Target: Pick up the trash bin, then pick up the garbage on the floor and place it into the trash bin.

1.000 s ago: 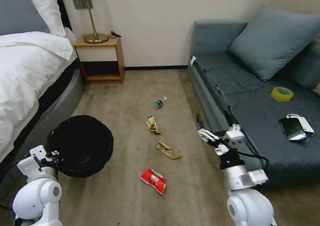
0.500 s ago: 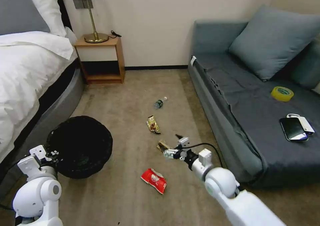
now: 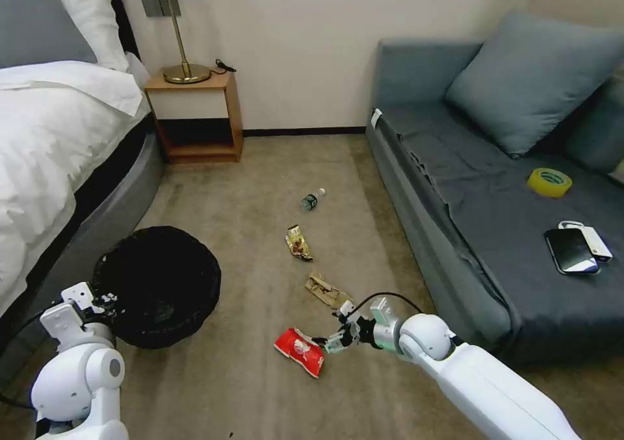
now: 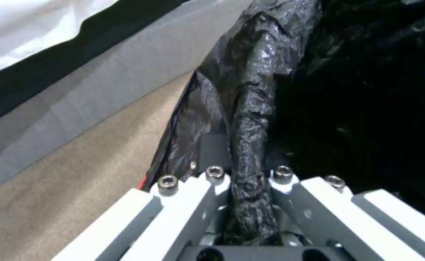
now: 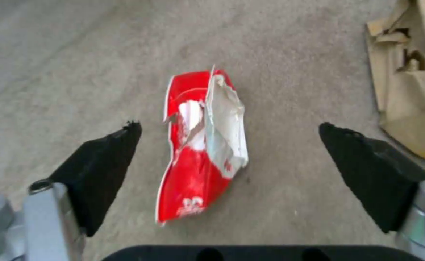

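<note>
On beige carpet between bed and sofa, the right gripper [image 3: 330, 342] reaches low at the red packet [image 3: 299, 351].
Head view: a white-sheeted bed [image 3: 45, 134] lies left, a grey sofa [image 3: 494, 219] right, a wooden nightstand [image 3: 195, 112] far by the wall. The bin [image 3: 156, 284], round and lined with crinkled black plastic, sits near left, its rim pinched by the left gripper [image 3: 104, 299]. Farther along the carpet lie a tan wrapper [image 3: 325, 290], a gold wrapper [image 3: 298, 242] and a bottle [image 3: 311, 200]. Half a second ago the right gripper was over the tan wrapper; now it is nearer, just beside the packet.
Left wrist view: fingers [image 4: 188, 192] closed on the glossy bag rim [image 4: 248, 145].
Right wrist view: black pads [image 5: 101, 170] spread wide, holding nothing, the torn, flattened packet [image 5: 203, 152] on the carpet between them.
</note>
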